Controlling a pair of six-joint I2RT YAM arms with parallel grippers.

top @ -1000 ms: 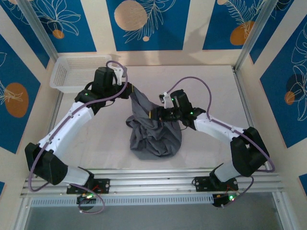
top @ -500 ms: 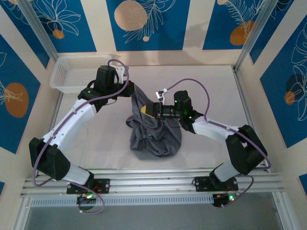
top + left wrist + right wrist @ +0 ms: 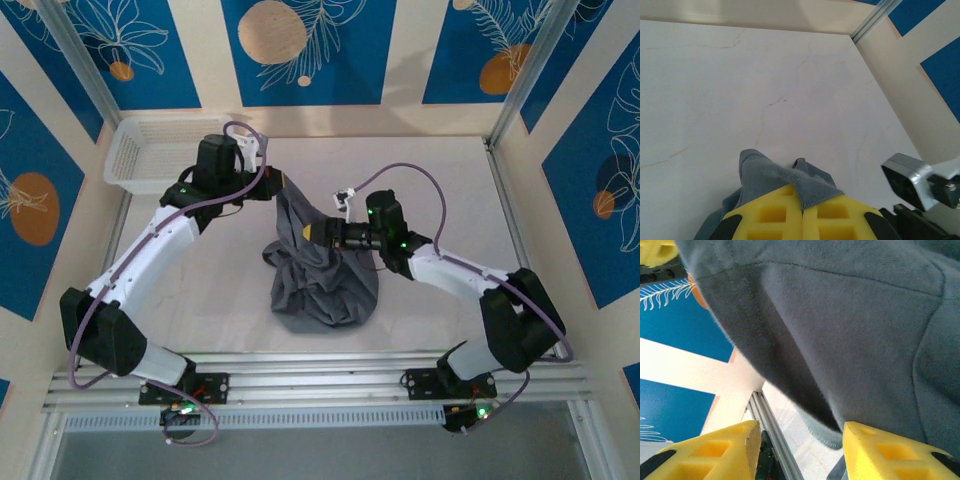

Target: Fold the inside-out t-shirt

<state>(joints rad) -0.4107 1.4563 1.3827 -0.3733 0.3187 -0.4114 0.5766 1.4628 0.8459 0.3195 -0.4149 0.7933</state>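
From the overhead camera I saw the inside-out t-shirt [image 3: 325,275] near the middle of the table [image 3: 200,290], most of it heaped in a crumpled dark grey mound. One part was drawn up and back toward the far left in a taut fold. The left gripper [image 3: 272,187] held the top of that raised fold. On the left wrist camera its yellow pads [image 3: 770,217] were pressed together, pinching a small edge of the t-shirt [image 3: 765,170] that poked out beyond the tips, with bare table past it. The right gripper [image 3: 312,232] reached in from the right, lying roughly level, its tip against the side of the lifted cloth just above the mound. On the right wrist camera its jaws stood well apart, one yellow finger [image 3: 715,447] at the lower left and the other at the lower right. The grey fabric [image 3: 850,330] hung close in front and above, a hemmed edge crossing the gap, and I could not tell whether either finger touched it. A white mesh basket [image 3: 150,150] sat in the far left corner, well apart from the shirt.
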